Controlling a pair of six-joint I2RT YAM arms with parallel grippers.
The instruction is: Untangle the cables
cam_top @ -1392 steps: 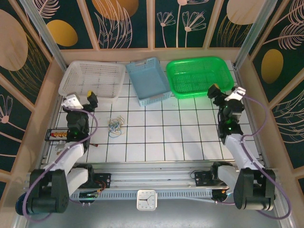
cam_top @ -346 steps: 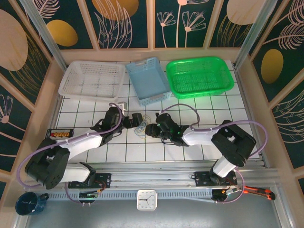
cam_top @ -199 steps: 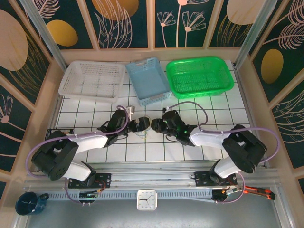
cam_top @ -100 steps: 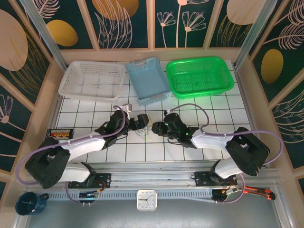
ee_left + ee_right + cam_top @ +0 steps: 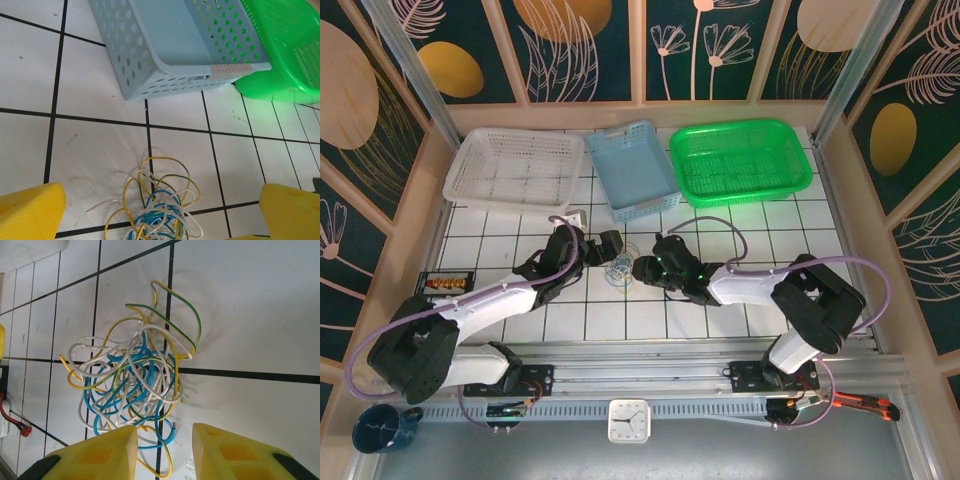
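The cables (image 5: 618, 269) are a small tangle of blue, yellow, white and green-yellow wires lying on the white tiled table (image 5: 740, 290) near its middle. My left gripper (image 5: 609, 250) hovers just up-left of the tangle, and my right gripper (image 5: 642, 268) sits at its right side. In the left wrist view, the left gripper (image 5: 161, 197) is wide open with the cables (image 5: 155, 212) low between its yellow fingers (image 5: 35, 210). In the right wrist view, the right gripper (image 5: 165, 437) stands partly open. The cables (image 5: 132, 372) lie just ahead, with a blue wire end and a yellow loop lying loose in its gap.
A white basket (image 5: 470, 165), a blue basket (image 5: 633, 170) and a green basket (image 5: 806, 172) line the far edge. The blue basket (image 5: 165, 50) and the green basket (image 5: 285, 50) stand beyond the tangle. A red wire with a black terminal strip (image 5: 445, 284) lies at the left.
Both arms have come in from the sides to the tangle, which now lies further right. Over the last second the left gripper drew back up-left and the right shifted slightly left.
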